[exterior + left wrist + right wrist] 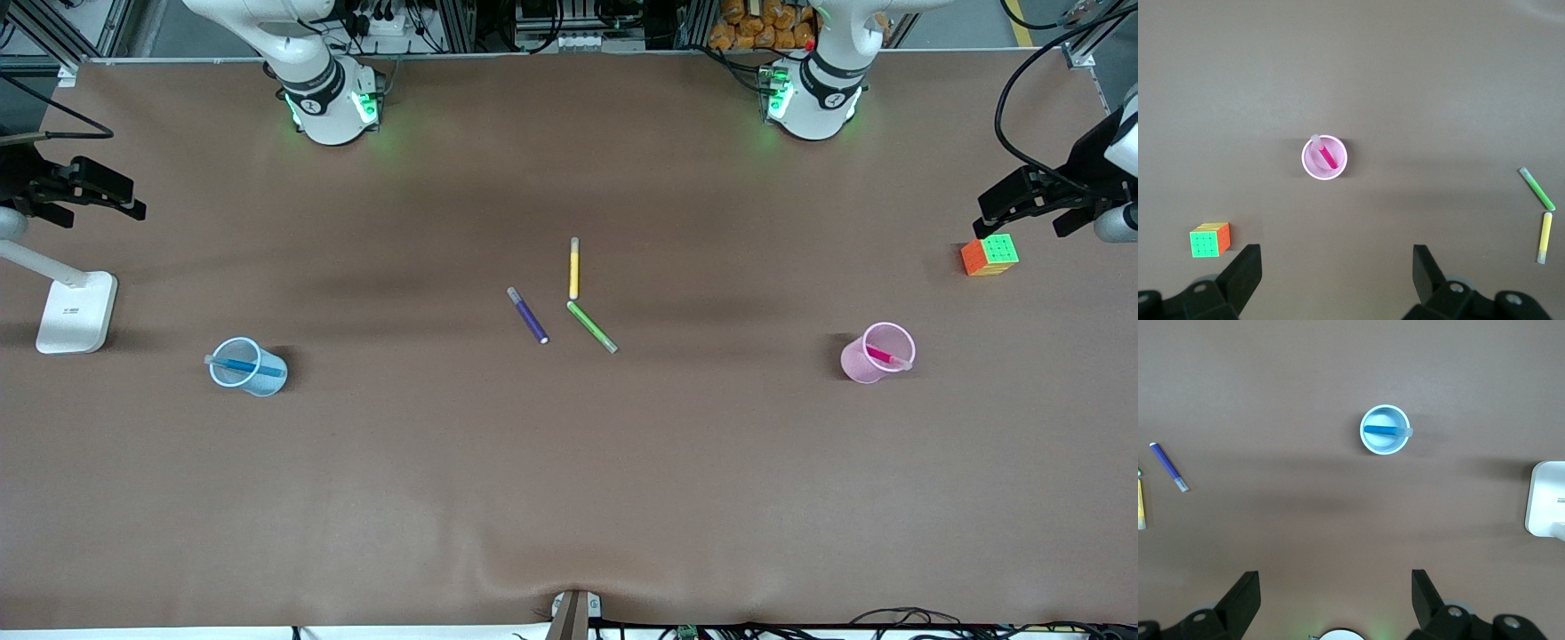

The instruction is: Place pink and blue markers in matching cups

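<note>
The pale blue cup (248,366) stands toward the right arm's end of the table with the blue marker (251,367) leaning inside it; both show in the right wrist view, the cup (1385,443) and the marker (1382,430). The pale pink cup (877,353) stands toward the left arm's end with the pink marker (883,356) inside; the left wrist view shows the cup (1324,173) and marker (1327,157). My left gripper (1336,257) is open and empty, raised at its end of the table (1000,209). My right gripper (1335,583) is open and empty, raised at its end (124,200).
A purple marker (528,316), a yellow marker (574,268) and a green marker (592,326) lie at the table's middle. A colourful cube (989,254) sits under the left gripper. A white lamp base (76,311) stands at the right arm's end.
</note>
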Motion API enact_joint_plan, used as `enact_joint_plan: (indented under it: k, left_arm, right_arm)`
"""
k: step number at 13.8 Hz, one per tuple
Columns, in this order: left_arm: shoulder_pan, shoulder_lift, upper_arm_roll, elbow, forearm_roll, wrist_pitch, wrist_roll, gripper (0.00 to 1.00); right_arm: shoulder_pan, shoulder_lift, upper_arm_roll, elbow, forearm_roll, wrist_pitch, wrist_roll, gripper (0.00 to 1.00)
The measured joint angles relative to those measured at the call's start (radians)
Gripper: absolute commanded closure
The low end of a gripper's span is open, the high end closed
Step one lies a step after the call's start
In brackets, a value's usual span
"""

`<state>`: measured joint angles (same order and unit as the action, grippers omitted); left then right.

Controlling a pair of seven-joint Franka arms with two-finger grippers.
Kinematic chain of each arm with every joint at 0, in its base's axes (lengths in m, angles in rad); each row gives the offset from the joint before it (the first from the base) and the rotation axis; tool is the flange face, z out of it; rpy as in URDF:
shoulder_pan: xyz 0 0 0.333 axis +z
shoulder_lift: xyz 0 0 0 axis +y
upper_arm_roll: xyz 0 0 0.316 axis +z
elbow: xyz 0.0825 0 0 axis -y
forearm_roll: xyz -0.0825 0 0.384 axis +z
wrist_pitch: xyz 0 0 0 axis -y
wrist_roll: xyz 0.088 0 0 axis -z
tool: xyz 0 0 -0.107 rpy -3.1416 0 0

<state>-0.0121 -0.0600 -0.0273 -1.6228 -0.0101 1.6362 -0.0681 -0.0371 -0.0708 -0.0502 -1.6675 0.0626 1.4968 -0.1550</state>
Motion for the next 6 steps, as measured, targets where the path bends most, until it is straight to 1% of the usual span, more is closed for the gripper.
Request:
enact_joint_plan:
  k: [6]
  left_arm:
    - [-0.001,0.0,-0.003,0.011,0.0,-0.008,0.0,0.0]
  right_arm:
    - [0.026,-0.002,-0.008,0.009,-0.005,0.004,0.0,0.0]
